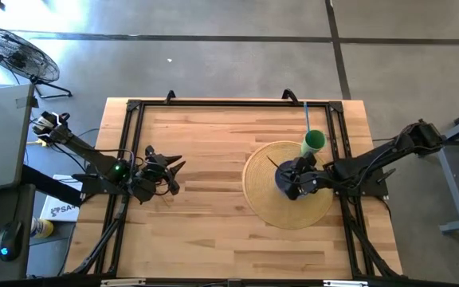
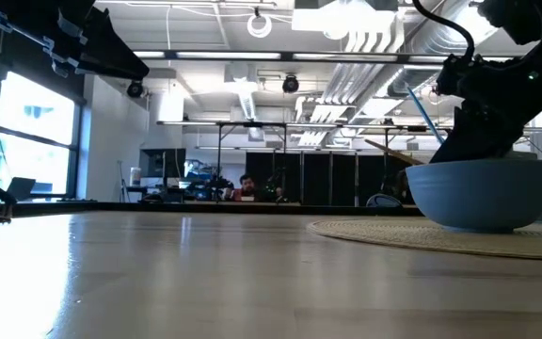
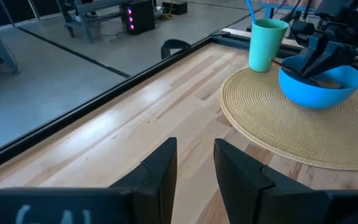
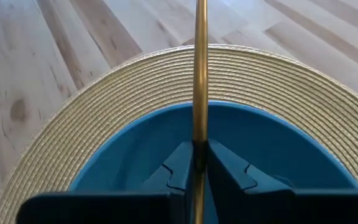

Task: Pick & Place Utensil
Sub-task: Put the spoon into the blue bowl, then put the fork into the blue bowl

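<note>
A thin gold utensil handle is pinched between the closed fingers of the right gripper, directly over the blue bowl on the woven mat. The narrow grip could let the handle pivot or slip. The left gripper waits part-open and empty.

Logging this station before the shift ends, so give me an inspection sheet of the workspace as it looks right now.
Surface: wooden table, bare apart from the woven mat.
Job's things: blue bowl on the mat; green cup with a blue straw at the mat's edge; thin gold utensil.
Clutter: nothing seen on the table.
Grippers: right tool shut on the utensil, over the bowl; left tool open, waiting at the table's left side.
Cables: black wiring at the left arm's base.
Surroundings: floor fan, a seated person far behind.
</note>
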